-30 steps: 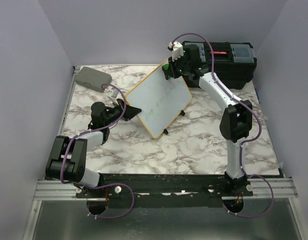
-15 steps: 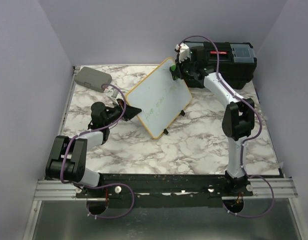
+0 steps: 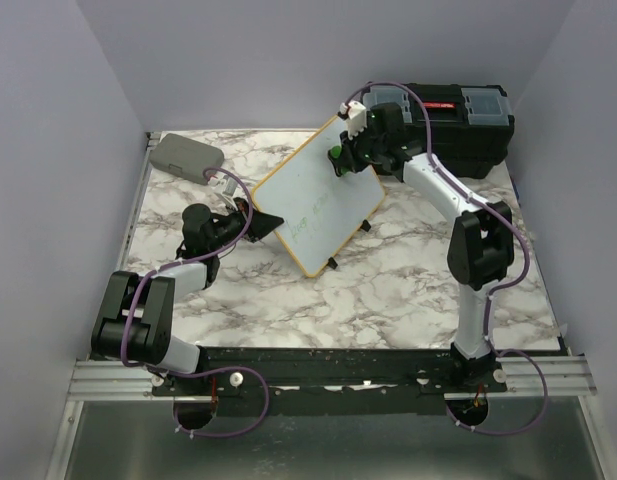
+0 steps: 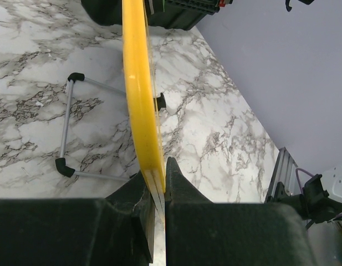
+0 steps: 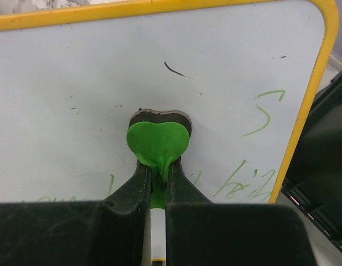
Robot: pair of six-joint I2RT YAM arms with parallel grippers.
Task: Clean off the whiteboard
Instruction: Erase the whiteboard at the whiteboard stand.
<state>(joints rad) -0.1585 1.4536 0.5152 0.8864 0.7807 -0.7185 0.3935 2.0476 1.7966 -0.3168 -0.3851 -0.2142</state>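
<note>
In the right wrist view we see the right gripper clamped on a green heart-shaped eraser set against the whiteboard. The left wrist view alone shows the left gripper closed on the board's yellow frame, seen edge-on. The top view places the board tilted on the marble table near the black toolbox.

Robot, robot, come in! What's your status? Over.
Left hand shut on whiteboard edge. Right hand shut on green eraser, pressed against board. Green writing not yet fully wiped. Nothing blocking.
</note>
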